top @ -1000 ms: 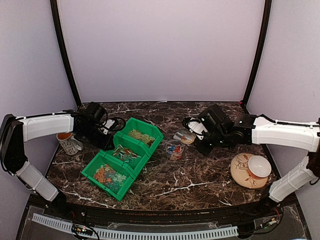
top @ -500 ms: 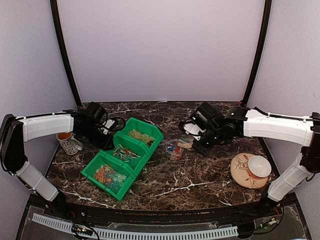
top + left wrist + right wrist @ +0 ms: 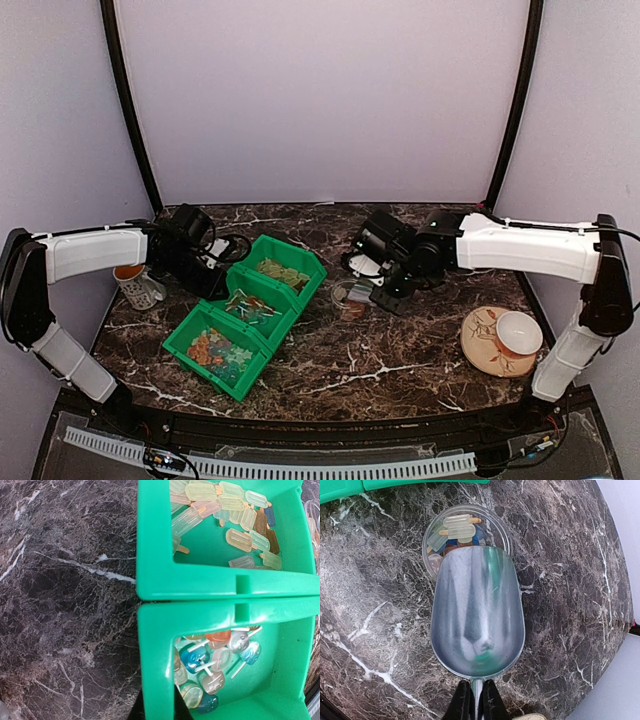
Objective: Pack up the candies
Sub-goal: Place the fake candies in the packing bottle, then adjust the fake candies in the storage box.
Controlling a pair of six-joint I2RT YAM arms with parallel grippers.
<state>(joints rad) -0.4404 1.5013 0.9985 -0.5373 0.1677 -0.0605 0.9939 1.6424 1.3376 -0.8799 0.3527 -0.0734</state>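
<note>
The right gripper (image 3: pixel 472 700) is clamped on the handle of the shiny metal scoop (image 3: pixel 477 615), whose bowl covers the near rim of a round clear plastic cup (image 3: pixel 426 545) on the dark marble table (image 3: pixel 570 580). Mixed-colour candies (image 3: pixel 457 526) lie inside the cup. The left gripper (image 3: pixel 159 709) pinches the rim of a green plastic bin (image 3: pixel 155 650) that holds more sweets.

Look at that silver metal scoop (image 3: pixel 477 620): brushed finish, soft dull sheen, green glinting in its bowl. The round clear plastic cup (image 3: pixel 501 527) is smooth-walled. The bright green plastic bins (image 3: pixel 200 582) gleam glossy, the candies (image 3: pixel 210 660) are translucent and glassy, and the dark white-veined marble-look surface (image 3: pixel 65 580) is polished.
</note>
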